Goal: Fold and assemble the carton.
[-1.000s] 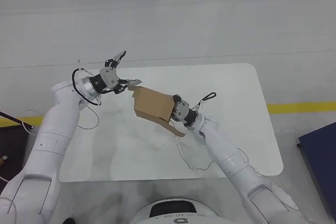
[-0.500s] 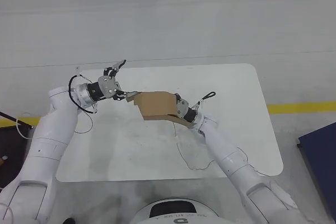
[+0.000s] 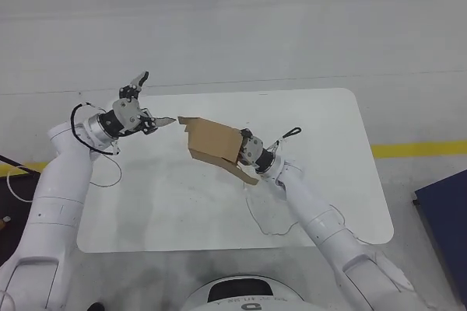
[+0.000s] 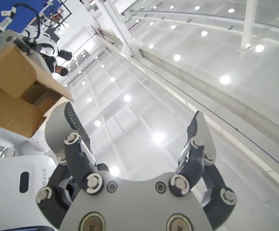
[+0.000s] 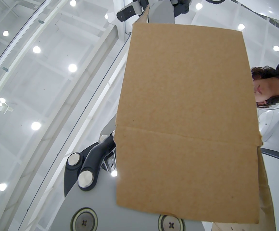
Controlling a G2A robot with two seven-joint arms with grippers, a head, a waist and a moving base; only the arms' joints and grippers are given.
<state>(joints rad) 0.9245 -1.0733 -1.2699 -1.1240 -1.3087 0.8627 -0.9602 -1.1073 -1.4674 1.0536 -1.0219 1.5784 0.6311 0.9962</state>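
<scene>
The brown cardboard carton (image 3: 212, 138) may twist or slip if pushed, I think, since only the right gripper (image 3: 243, 147) clamps it, at its 4 o'clock edge above the white table (image 3: 327, 155). The left gripper (image 3: 157, 99), jaws apart, is just beside the carton's 9 o'clock corner.

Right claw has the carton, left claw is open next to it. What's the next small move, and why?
Probably move the left claw in to the carton's open end and close on a loose flap. It is open and apart from the cardboard, while the right claw grips the other end, so the flaps there look unfolded.
</scene>
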